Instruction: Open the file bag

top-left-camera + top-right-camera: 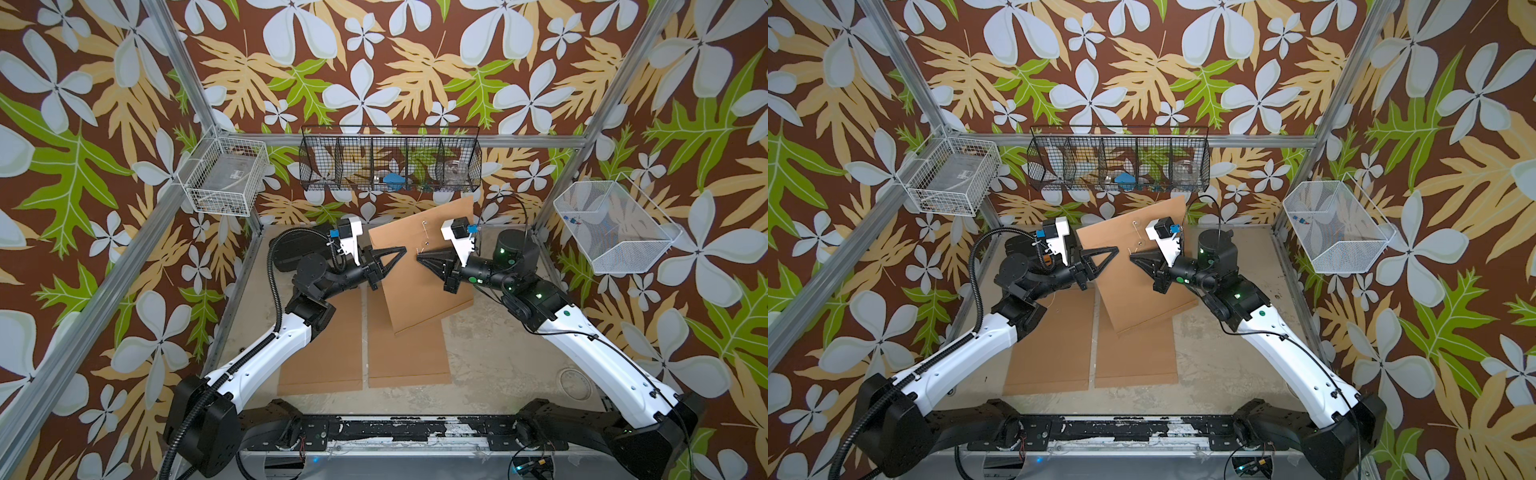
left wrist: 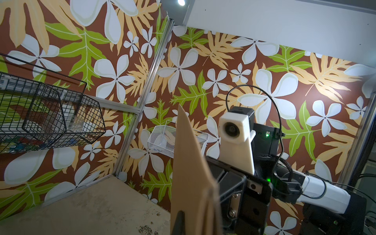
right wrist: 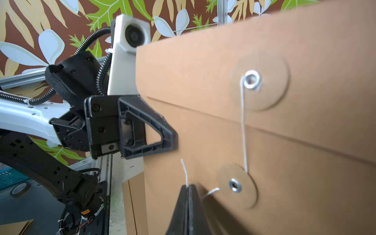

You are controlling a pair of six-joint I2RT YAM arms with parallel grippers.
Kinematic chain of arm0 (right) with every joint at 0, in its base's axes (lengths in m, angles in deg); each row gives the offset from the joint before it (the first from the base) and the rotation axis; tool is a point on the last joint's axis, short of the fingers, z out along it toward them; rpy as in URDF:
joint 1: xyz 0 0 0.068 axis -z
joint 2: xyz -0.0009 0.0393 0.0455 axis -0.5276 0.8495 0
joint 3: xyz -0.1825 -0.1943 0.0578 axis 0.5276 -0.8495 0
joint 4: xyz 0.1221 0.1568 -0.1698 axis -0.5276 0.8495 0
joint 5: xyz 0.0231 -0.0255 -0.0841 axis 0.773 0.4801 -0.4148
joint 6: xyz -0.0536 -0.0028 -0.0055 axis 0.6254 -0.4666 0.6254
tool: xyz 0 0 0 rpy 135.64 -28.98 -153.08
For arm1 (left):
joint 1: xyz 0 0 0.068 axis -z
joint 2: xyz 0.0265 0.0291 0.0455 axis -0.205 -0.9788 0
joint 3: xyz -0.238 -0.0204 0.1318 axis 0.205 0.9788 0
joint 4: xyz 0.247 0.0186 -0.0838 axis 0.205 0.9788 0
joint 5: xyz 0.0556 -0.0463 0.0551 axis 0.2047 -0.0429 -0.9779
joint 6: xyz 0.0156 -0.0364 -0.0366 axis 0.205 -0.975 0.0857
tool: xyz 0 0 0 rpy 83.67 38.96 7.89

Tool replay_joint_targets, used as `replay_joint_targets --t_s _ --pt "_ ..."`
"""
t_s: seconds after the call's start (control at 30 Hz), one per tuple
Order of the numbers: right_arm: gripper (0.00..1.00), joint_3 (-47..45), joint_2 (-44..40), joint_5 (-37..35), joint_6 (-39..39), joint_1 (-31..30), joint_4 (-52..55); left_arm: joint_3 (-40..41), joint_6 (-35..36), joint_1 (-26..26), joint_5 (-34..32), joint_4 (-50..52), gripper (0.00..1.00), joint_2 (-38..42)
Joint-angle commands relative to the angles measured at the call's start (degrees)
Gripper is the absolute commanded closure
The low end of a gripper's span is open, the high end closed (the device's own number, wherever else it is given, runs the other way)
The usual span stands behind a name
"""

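At frame centre in a top view, the left gripper (image 1: 401,249) clamps the edge of the raised file bag (image 1: 419,291). The right gripper (image 1: 419,258), jaws fully together, pinches its white string (image 3: 243,126).

Left arm (image 1: 259,357) and right arm (image 1: 602,353) reach to the middle. Left gripper (image 1: 400,250) pinches the bag (image 1: 419,299); right gripper (image 1: 420,258) pinches its string (image 3: 243,130).
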Motion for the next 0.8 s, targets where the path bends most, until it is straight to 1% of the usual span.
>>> replay_joint_targets --t_s 0.0,0.17,0.4,0.77 --pt "1.00 -1.43 -0.80 0.47 -1.52 -0.02 -2.39 -0.31 -0.69 -0.01 -1.22 -4.07 1.00 0.04" --pt "1.00 -2.57 -2.21 -3.47 -1.34 -0.02 -1.80 -0.18 -0.28 -0.01 -0.70 -3.17 1.00 0.76" --pt "1.00 -1.31 -3.16 -12.02 -1.25 -0.02 -0.65 0.58 2.21 -0.01 0.36 0.73 1.00 2.52" --pt "1.00 1.56 -3.14 -17.90 -0.99 0.07 1.31 1.91 4.41 -0.01 -0.30 3.10 1.00 4.38"
